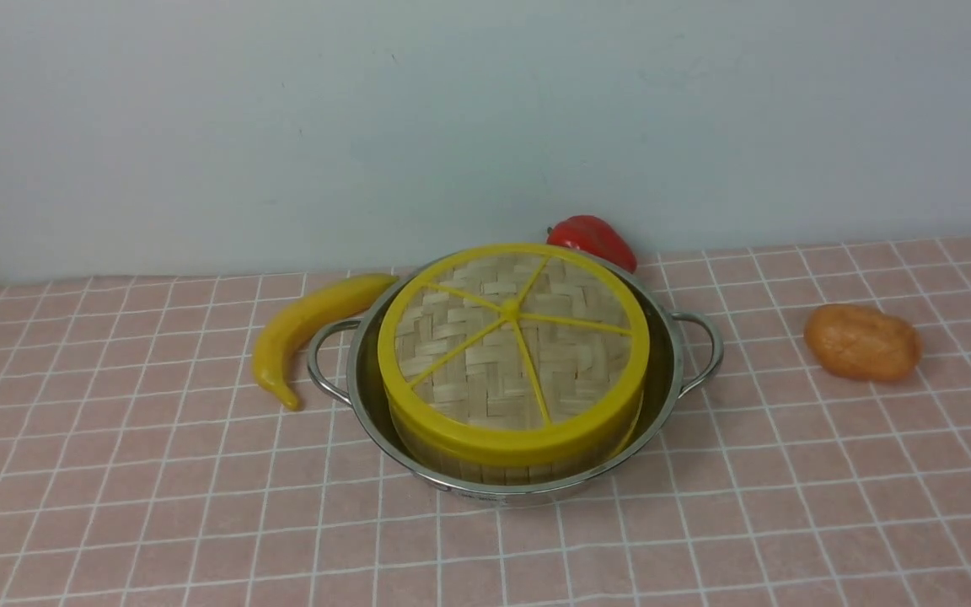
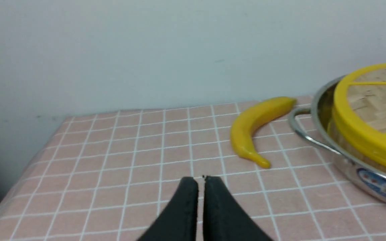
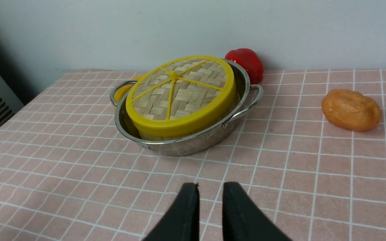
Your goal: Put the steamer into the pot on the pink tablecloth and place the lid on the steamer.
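The pot [image 1: 669, 371] stands mid-table on the pink tablecloth [image 1: 789, 472]. The steamer [image 1: 485, 468] sits inside it; only a strip of its slatted wall shows, and its contents are hidden. The lid [image 1: 512, 341] lies on top of the steamer, slightly tilted. My left gripper [image 2: 201, 182] is shut and empty, high over the cloth to the pot's left. My right gripper [image 3: 209, 187] is empty with a narrow gap between its jaws, over the cloth in front of the pot [image 3: 193, 144] and the lid [image 3: 178, 92].
A yellow banana [image 1: 308, 324] lies just left of the pot's left handle. A red pepper [image 1: 593, 239] sits behind the pot by the wall. An orange potato-like lump [image 1: 862, 341] lies to the right.
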`<action>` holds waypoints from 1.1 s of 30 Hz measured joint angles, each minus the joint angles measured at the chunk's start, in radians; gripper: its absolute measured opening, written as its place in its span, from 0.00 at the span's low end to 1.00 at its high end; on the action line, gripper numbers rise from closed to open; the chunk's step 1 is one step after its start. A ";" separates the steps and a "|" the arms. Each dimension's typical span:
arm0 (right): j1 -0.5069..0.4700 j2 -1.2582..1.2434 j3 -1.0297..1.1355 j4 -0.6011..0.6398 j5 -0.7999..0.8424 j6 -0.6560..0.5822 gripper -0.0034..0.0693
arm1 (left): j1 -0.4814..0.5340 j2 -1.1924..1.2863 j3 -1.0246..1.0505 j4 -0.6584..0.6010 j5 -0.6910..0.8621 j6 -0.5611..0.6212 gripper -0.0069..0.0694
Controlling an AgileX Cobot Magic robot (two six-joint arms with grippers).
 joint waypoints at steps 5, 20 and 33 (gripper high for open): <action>0.000 0.000 0.000 0.002 0.000 0.000 0.26 | 0.028 -0.114 0.116 0.001 -0.007 0.000 0.15; 0.000 0.000 0.000 0.003 0.000 0.000 0.31 | 0.029 -0.133 0.128 0.001 -0.006 -0.004 0.18; -0.066 -0.008 0.016 -0.064 -0.038 -0.027 0.35 | 0.029 -0.133 0.128 0.001 -0.006 -0.004 0.20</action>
